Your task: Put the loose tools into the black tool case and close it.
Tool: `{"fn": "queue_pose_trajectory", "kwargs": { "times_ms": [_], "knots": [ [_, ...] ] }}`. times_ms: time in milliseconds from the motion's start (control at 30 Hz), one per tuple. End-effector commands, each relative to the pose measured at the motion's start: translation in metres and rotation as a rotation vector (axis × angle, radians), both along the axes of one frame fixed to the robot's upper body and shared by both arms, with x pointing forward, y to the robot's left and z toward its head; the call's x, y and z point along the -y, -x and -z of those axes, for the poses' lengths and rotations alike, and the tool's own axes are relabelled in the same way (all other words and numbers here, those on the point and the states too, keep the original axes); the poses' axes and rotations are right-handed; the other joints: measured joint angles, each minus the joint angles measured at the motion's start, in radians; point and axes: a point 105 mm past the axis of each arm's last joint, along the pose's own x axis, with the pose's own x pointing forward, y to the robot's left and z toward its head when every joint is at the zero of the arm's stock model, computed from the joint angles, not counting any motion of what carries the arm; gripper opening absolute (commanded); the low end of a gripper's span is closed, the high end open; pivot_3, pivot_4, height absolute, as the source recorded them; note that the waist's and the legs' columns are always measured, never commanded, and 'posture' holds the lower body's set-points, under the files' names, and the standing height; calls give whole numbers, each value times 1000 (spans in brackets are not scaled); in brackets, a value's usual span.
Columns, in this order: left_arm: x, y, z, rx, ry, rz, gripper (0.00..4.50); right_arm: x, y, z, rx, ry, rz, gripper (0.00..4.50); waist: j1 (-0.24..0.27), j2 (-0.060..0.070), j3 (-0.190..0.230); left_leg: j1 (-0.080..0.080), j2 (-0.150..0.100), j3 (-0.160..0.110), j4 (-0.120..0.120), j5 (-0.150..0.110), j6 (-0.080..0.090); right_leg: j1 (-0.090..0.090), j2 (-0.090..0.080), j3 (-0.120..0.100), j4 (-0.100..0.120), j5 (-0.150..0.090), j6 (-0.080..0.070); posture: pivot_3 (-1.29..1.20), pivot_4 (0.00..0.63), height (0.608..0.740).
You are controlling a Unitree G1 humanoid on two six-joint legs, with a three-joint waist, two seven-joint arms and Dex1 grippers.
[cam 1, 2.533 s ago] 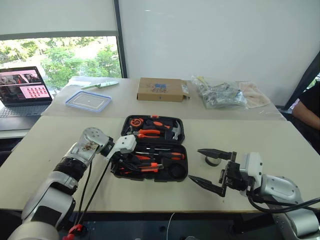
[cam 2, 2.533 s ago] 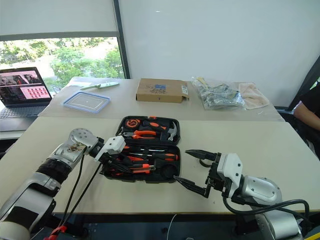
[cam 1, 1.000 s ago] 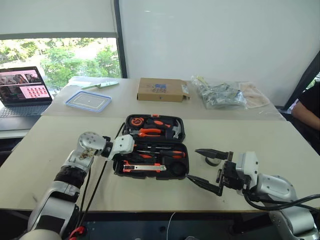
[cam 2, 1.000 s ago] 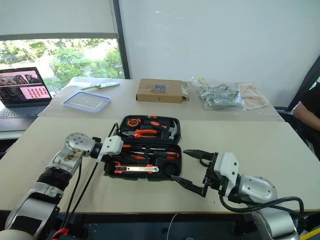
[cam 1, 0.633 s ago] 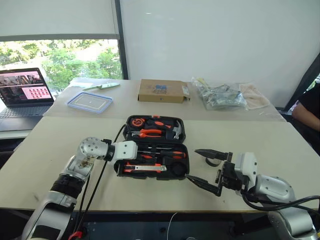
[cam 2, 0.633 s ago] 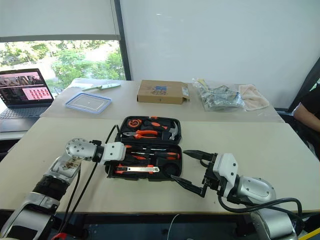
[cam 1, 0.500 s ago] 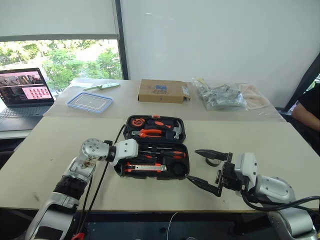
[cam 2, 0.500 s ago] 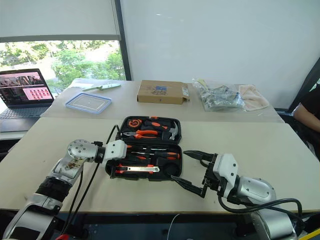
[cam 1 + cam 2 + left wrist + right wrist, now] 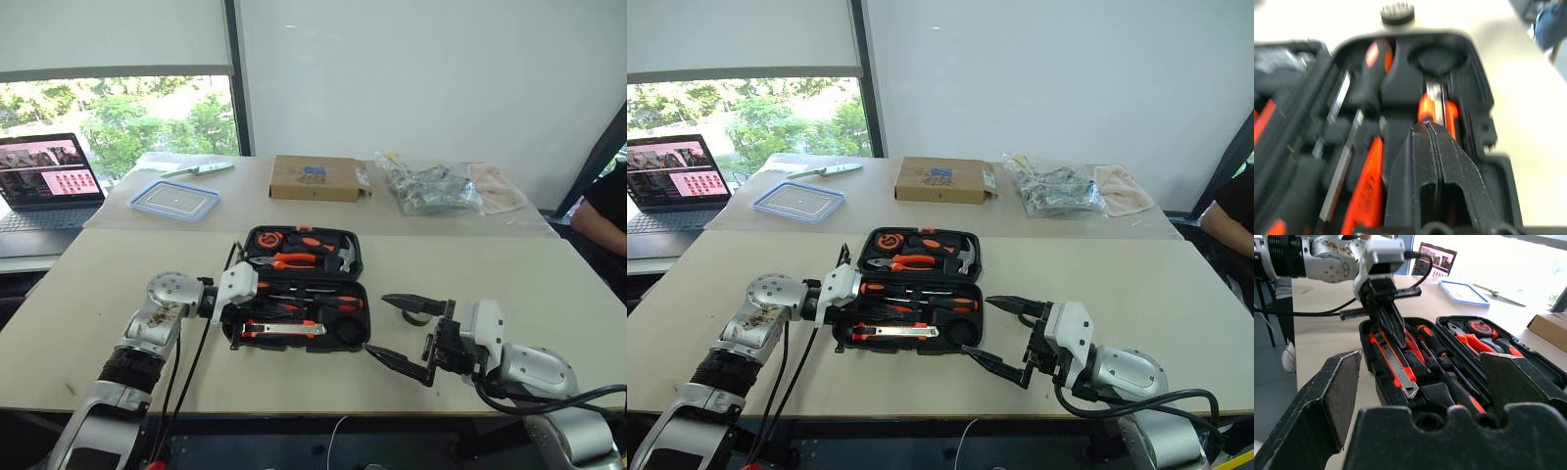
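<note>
Black fingers of my right gripper [image 9: 404,328] stand wide apart and empty near the table's [image 9: 88,294] front edge, just right of the tool case [image 9: 299,290]. The tape roll [image 9: 415,312] lies between them. My left gripper [image 9: 1389,321] is pressed closed, empty, over the case's left end above the utility knife [image 9: 285,329]. The case lies open mid-table, screwdrivers [image 9: 323,305] seated in its near half.

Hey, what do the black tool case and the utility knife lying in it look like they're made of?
The black tool case looks like moulded hard plastic with a matte finish: its thick rounded rim and shaped slots suggest it. The utility knife seems to have an orange and black plastic body, and the shiny silver strip along it looks like metal, though I cannot be sure.
</note>
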Motion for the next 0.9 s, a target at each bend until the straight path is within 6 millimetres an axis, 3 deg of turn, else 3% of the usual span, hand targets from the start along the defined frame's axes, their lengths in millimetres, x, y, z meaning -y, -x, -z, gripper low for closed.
{"fn": "queue_pose_trajectory", "kwargs": {
  "times_ms": [33,233,633,733,800,900],
  "knots": [
    [-2,-1,1,-7,-7,-19,39,1,3,-11,50,-4,-3,4500,0,0,0,0,0,0,0,0,0,0,0,0,0,0,0,0,150,740],
    [-5,-3,21,-58,-93,-65,39,2,1,-11,50,-2,0,4500,1,0,0,1,0,0,0,0,0,1,0,0,0,0,0,0,150,740],
    [-6,12,61,-206,-255,-108,39,9,3,-13,50,8,27,4500,1,7,-5,7,0,0,0,-2,4,5,-2,1,-1,0,0,0,150,740],
    [3,9,50,-151,-171,-85,39,15,5,-13,42,20,45,4500,3,13,-9,7,0,0,-1,-2,4,5,-2,1,-1,0,0,0,150,740],
    [14,5,24,-60,3,-60,39,23,9,-12,19,29,70,4500,4,15,-11,7,0,0,-1,-2,4,5,-2,1,-1,-1,0,0,150,740],
    [4,3,-5,-17,163,-70,39,42,16,-8,-45,42,122,4500,9,13,-10,5,-1,0,-1,-2,4,4,-3,1,-1,-1,1,0,150,740]
  ]
}}
